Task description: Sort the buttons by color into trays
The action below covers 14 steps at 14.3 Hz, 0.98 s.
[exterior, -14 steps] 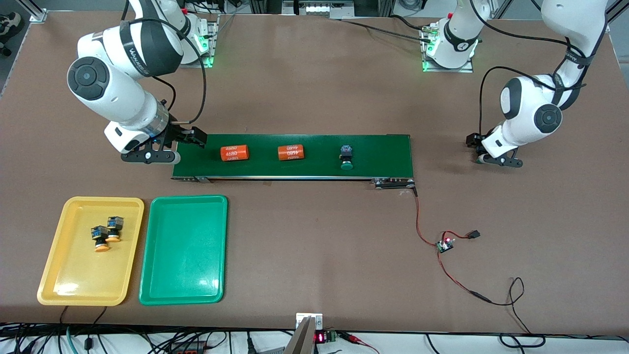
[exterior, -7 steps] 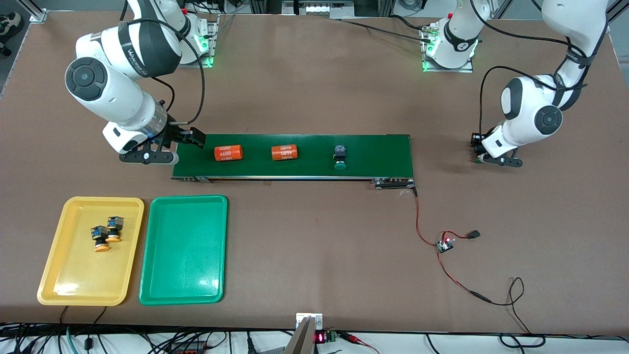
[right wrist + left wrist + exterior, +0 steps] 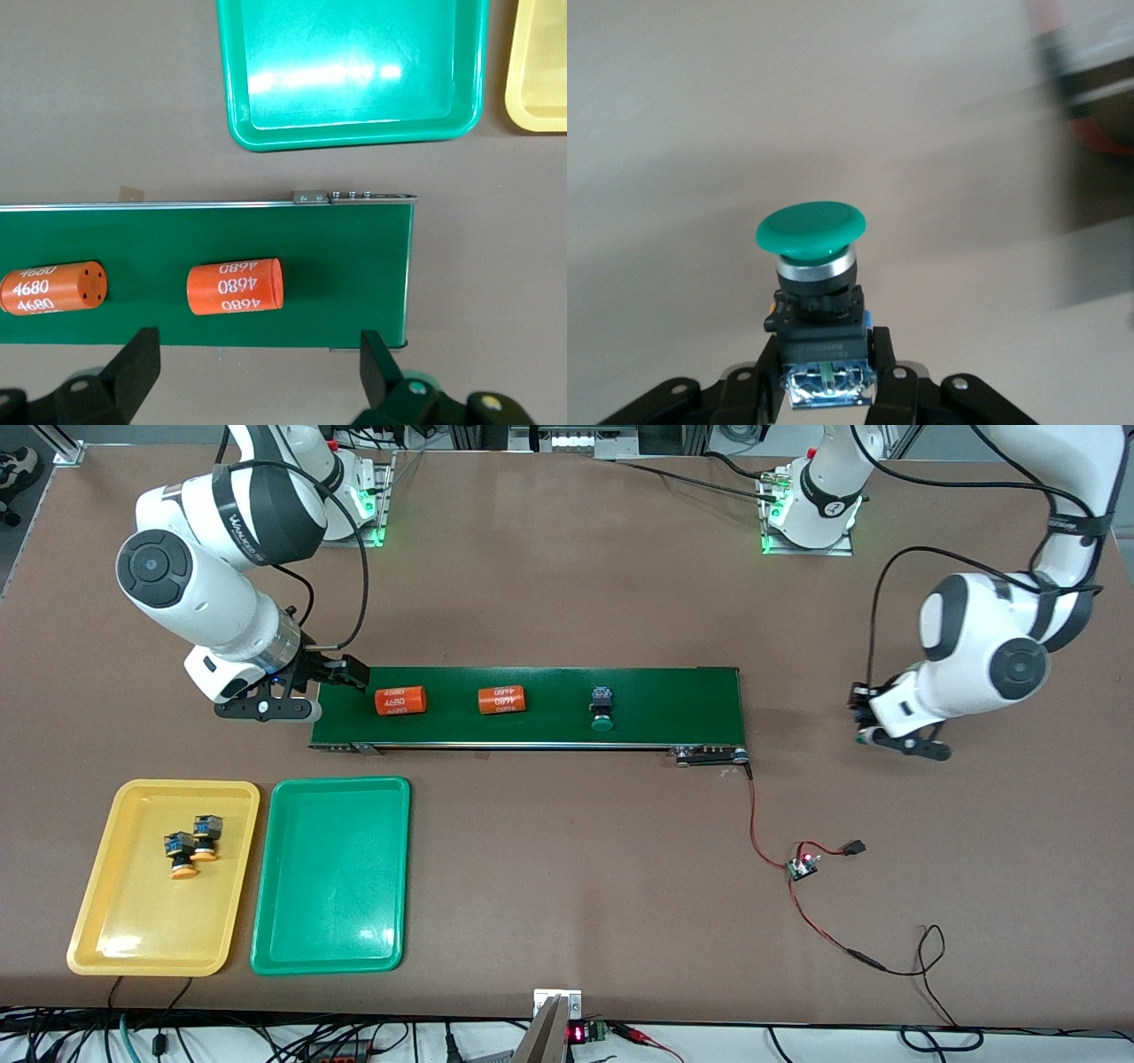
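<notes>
My left gripper (image 3: 826,359) is shut on the black-and-blue body of a green-capped button (image 3: 812,232), with the cap pointing away from the fingers. In the front view this left gripper (image 3: 886,737) hangs over bare table past the belt's end at the left arm's end. A second green-capped button (image 3: 602,710) lies on the dark-green belt (image 3: 682,700). Two yellow-orange-capped buttons (image 3: 183,856) (image 3: 206,837) lie in the yellow tray (image 3: 97,948). Beside it, the green tray (image 3: 332,948) holds nothing. My right gripper (image 3: 268,709) (image 3: 257,372) stands open at the belt's other end.
Two orange cylinders with white numbers (image 3: 400,701) (image 3: 502,700) lie on the belt; the right wrist view shows them (image 3: 235,285) (image 3: 53,288) just ahead of the open fingers. A small circuit board (image 3: 802,865) with red and black wires lies on the table.
The belt has carried both cylinders and the loose green-capped button toward the right arm's end. The left arm has swung and shifted its hand with the held button. The right arm has barely moved.
</notes>
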Available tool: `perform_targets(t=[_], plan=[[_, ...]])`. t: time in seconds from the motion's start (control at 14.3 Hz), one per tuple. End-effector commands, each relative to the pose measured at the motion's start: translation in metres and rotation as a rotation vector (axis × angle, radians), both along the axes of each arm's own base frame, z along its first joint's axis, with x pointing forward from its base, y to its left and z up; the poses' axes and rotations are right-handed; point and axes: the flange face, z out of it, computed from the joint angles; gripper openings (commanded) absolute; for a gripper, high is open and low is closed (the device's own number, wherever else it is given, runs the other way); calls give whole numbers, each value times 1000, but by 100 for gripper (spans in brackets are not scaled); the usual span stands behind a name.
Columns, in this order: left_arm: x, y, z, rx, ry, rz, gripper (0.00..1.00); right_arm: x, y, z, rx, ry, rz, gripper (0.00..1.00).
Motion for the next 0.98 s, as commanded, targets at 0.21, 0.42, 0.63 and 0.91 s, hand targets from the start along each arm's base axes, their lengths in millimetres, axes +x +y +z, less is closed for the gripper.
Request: perform_targets(t=[0.21, 0.42, 0.63, 0.91], plan=[[-6, -160, -4, -125, -8, 133, 19, -18, 66, -7, 5, -34, -26, 100], [-25, -207, -29, -145, 8, 78, 19, -36, 112, -20, 0, -35, 3, 100], [-28, -215, -29, -132, 16, 132, 37, -50, 136, -36, 7, -50, -4, 100], [-18, -208, 15, -140, -53, 149, 100, -68, 181, -64, 21, -66, -69, 100]])
